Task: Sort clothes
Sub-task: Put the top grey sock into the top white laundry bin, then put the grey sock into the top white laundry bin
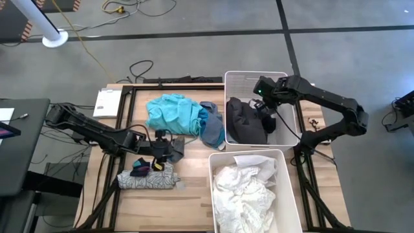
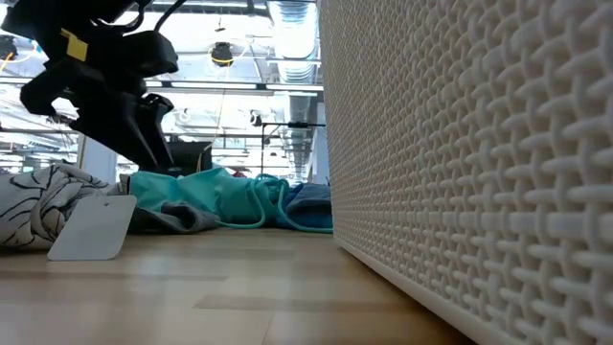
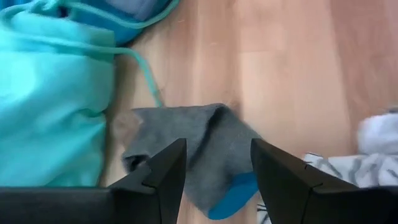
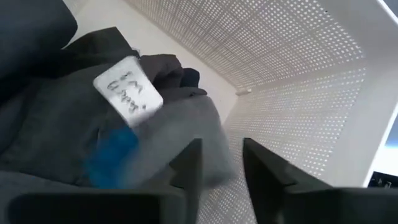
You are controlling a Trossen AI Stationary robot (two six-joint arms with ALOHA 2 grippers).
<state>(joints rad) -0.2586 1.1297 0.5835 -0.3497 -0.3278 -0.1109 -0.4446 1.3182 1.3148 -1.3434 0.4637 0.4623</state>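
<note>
Right end effector (image 4: 221,163) inside the far white bin (image 1: 284,81), fingers slightly parted, dark grey garment (image 4: 74,124) with a white label just ahead of them, left end effector (image 3: 217,177) spread low over the table (image 3: 273,74), grey sock (image 3: 193,146) with a blue toe between its fingers, teal garment (image 3: 50,93) beside it, leaf-print cloth (image 1: 145,178) nearby.

Light: even and bright from overhead; ceiling lamps glare in the low view.
Shadows: soft, short under the left hand (image 1: 169,148) on the desk (image 1: 187,200).
Blur: right wrist view smeared near the right hand (image 4: 221,163); low view's foreground wall soft.
</note>
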